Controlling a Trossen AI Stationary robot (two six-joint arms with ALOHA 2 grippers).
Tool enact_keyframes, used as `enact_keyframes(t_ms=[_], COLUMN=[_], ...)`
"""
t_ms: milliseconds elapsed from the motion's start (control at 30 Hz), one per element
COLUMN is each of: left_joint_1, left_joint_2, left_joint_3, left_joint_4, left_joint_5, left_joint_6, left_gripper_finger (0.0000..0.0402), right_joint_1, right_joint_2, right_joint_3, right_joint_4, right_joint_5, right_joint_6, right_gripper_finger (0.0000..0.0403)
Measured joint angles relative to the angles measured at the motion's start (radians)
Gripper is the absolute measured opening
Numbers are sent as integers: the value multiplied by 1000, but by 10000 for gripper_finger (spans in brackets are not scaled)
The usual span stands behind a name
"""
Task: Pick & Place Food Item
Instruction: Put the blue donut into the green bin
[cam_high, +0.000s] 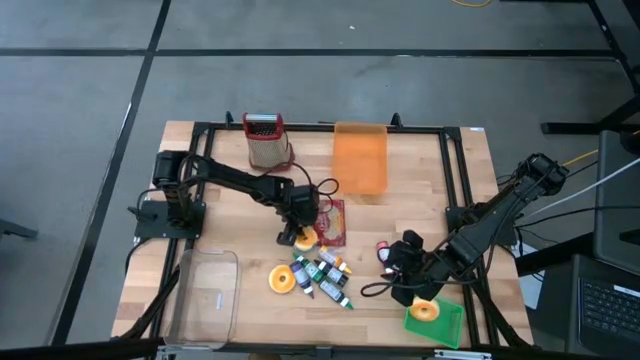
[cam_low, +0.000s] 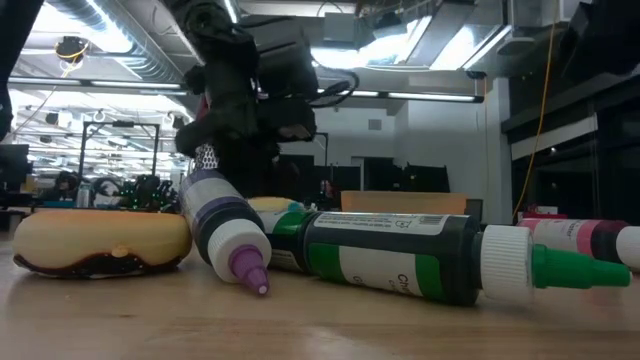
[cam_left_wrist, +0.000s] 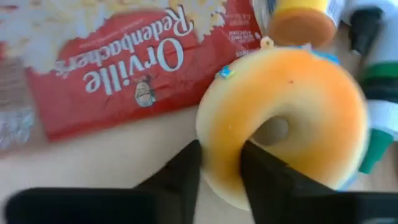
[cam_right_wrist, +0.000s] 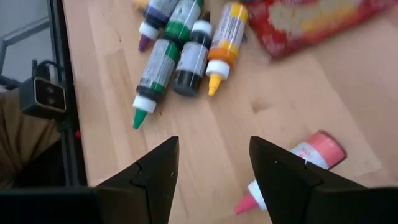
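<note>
Grey floor lies all around the pale wooden bench (cam_high: 420, 200), which has a black frame on its edges. Near the middle of the bench, the left gripper (cam_left_wrist: 221, 168) points steeply down and pinches the soft, round, orange donut (cam_left_wrist: 286, 118) across its ring. This donut lies just beside the shiny red popcorn bag (cam_left_wrist: 124, 68). Smooth plastic bottles (cam_right_wrist: 180, 56) lie in a bunch close by, five of them. Three donuts show: the pinched one, another (cam_high: 283, 279) toward the front edge, and one (cam_high: 425, 311) on the green tray (cam_high: 450, 325) at the front right corner. The right gripper (cam_right_wrist: 211, 162) hangs half open above the bench, beside a pink bottle (cam_right_wrist: 308, 163).
</note>
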Motion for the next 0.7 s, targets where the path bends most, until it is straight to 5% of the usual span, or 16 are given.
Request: enact_keyframes(t_ms=[133,367,700], left_joint_1=[33,100,13], left_joint_2=[-37,-101,-164], left_joint_3=[36,103,121], left_joint_4=[8,75,410], left_joint_5=[-18,133,-366], left_joint_6=[2,18,263], left_gripper_finger=[16,11,5], right_joint_1=[-4,-30,-138], right_joint_2=[0,0,5], right_joint_3=[0,0,0], right_joint_4=[6,32,232], right_joint_5=[100,317,595], right_joint_6=[-57,-174,-160], right_gripper_finger=[198,198,198])
